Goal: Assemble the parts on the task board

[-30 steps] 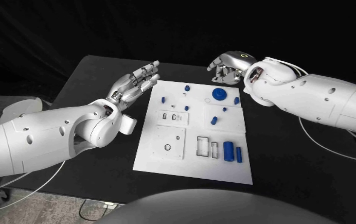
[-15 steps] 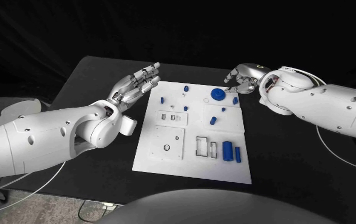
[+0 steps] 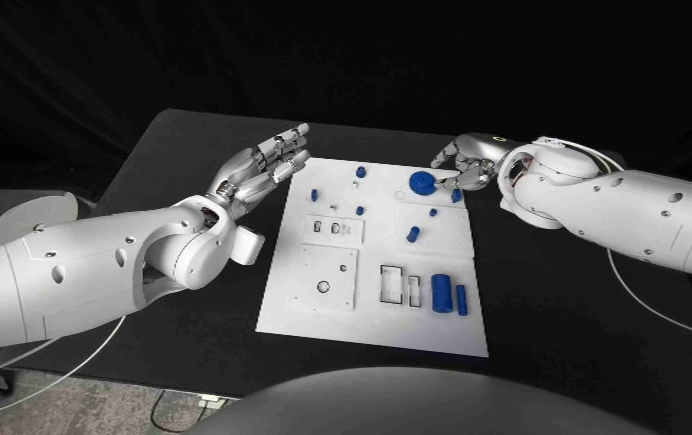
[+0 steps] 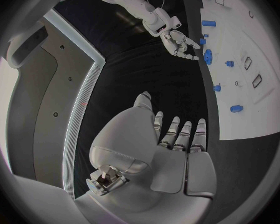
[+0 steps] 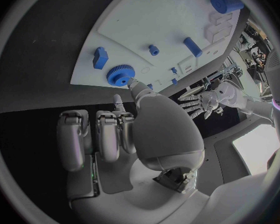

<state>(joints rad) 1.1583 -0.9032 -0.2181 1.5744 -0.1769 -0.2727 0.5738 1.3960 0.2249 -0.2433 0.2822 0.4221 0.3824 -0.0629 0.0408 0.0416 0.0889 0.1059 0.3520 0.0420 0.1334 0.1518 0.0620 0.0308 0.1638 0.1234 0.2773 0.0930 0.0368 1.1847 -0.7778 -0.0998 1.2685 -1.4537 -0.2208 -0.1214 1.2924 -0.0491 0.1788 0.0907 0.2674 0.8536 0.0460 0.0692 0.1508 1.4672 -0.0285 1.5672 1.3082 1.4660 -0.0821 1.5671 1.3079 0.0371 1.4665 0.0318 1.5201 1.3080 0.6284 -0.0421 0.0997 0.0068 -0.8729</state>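
— How's the task board (image 3: 375, 315) set?
— Flat white plate, matte and stiff, mid-table (image 3: 173, 145). Left hand (image 3: 264, 168) hovers beside it, spread wide, empty.
— And the gear (image 3: 424, 182)?
— Blue toothed disc, probably light, rigid plastic, at the far edge. Right hand (image 3: 464, 163), empty, seemingly touches its rim; pinch the teeth.

White task board (image 3: 325, 313) with blue parts (image 3: 444, 293) on a black table (image 3: 188, 145).

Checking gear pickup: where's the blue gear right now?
In the head view the blue gear lies at the task board's far right corner area, with the right hand just beside it, a fingertip at its rim.
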